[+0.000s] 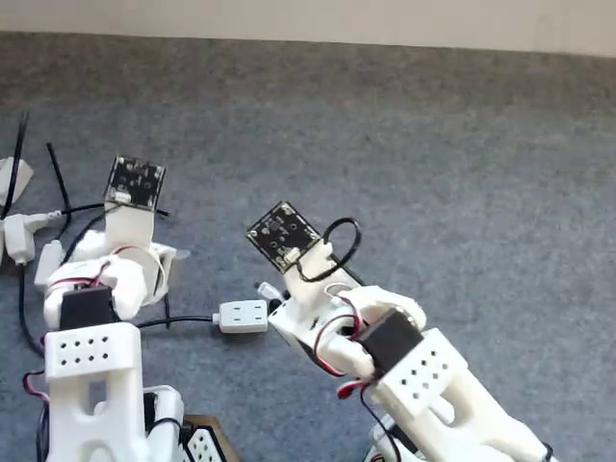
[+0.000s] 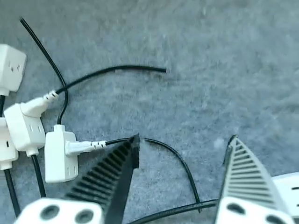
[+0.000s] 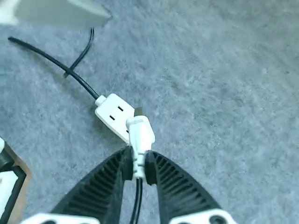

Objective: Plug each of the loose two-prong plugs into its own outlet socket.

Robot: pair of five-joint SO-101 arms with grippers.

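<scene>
Clamped in my right gripper, a plug hangs just beside the socket near the tabletop's front edge; my left gripper, jaws apart, hovers near adapters at the left edge.

We list, by place:
- Grey carpet: covers the work surface from near to far.
- Pale wall strip: runs along the far edge.
- Brown board corner: near edge, left of centre, lying on the carpet.

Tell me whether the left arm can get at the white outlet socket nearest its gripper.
Likely yes: the left gripper is open, the outlet socket lies close beside it on the carpet, and only a thin black cable runs between.
</scene>
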